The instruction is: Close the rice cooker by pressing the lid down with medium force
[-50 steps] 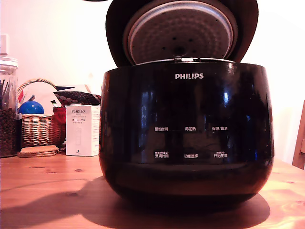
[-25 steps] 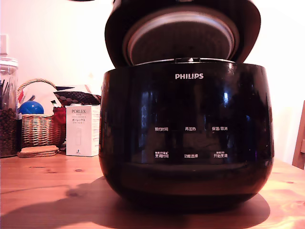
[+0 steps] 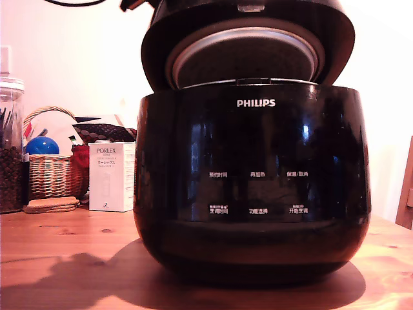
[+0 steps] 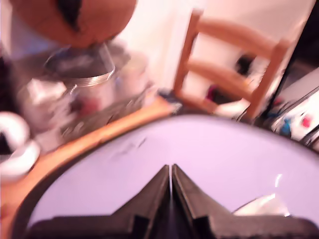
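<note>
The rice cooker (image 3: pixel 253 184) stands upright on the wooden bench (image 3: pixel 58 252), its PHILIPS front facing the exterior camera. The lid (image 3: pixel 248 45) is hinged at the back and tilted partly down, its perforated underside facing forward, a gap left above the front rim. In the wrist view the hand (image 4: pixel 171 168) rests on the lid's glossy top, fingertips pressed together. A PORLEX box (image 3: pixel 111 176) and wicker basket (image 3: pixel 51 174) stand to the exterior view's left.

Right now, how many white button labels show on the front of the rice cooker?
6, on the rice cooker: an upper row at and, and a lower row at and. None looks hidden from this front view.
</note>
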You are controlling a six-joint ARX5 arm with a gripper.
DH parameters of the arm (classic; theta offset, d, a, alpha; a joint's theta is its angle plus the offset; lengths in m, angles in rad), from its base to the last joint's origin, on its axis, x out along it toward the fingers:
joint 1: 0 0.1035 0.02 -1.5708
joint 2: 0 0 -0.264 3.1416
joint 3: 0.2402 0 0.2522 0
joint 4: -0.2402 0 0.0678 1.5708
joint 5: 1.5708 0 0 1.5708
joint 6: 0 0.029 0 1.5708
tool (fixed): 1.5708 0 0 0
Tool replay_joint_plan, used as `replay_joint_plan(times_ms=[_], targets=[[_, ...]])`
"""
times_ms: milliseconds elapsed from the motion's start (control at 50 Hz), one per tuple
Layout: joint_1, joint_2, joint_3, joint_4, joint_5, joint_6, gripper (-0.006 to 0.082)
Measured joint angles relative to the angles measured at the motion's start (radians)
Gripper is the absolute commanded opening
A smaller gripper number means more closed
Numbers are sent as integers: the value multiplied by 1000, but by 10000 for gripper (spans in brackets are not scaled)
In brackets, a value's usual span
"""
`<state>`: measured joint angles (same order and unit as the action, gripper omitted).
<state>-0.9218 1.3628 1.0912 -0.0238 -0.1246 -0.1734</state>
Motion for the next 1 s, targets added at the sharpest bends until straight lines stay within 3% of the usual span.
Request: replay_joint_plan(times_ms=[240,1000], targets=[[-46,4,0,62,45,0,-22],[-66,159,0,291,169,73,-22]])
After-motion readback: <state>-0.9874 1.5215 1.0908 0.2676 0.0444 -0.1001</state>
